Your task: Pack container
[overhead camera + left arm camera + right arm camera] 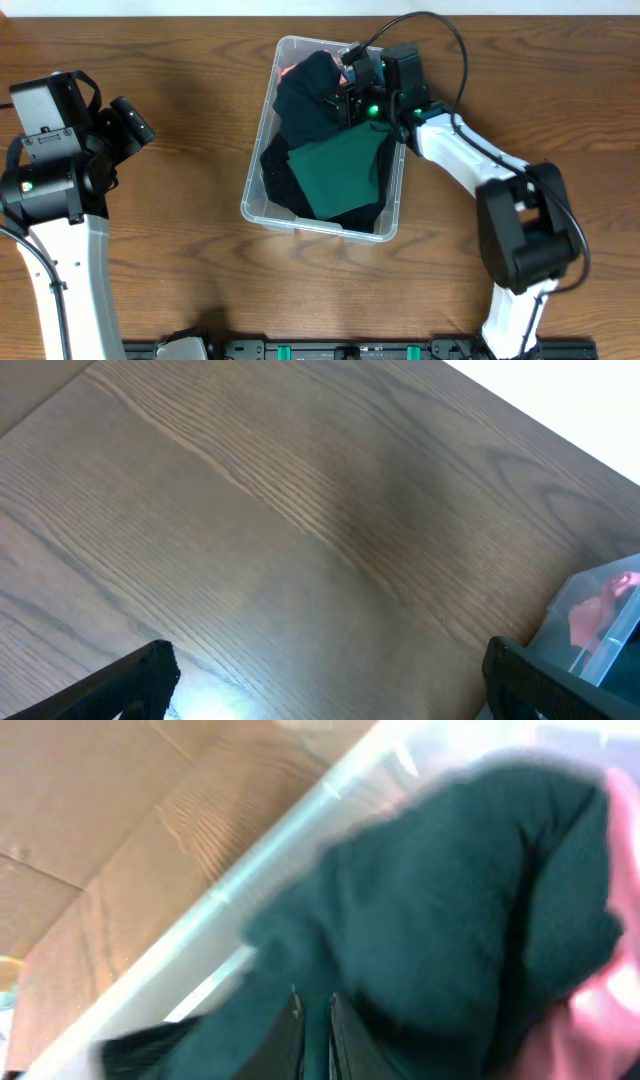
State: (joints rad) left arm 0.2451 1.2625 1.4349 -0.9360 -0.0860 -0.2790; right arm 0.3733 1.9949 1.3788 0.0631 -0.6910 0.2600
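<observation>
Your table (180, 90) carries only the container (262, 130), which sits right under the right gripper (316, 1020) and well off to the side of the left gripper (330, 655). That middle spot looks chosen so either arm can reach in.

Inside it, clothes are heaped. A green cloth (340, 175) lies flat on black fabric at the end away from the right gripper. A dark cloth (305, 95) is bunched directly below and around that gripper, with something pink (600, 1000) just beside it against the wall. The bunching suggests the dark cloth lies loose at that end, not yet laid flat.

In the right wrist view the fingers are almost together, with a thin fold of the dark cloth between them, so I judge it is just starting to let go of that cloth near the container's rim.

Your left gripper is spread wide, holds nothing and hangs over bare wood. Only a corner of the container shows at the edge of its view, so it seems parked clear of the work
</observation>
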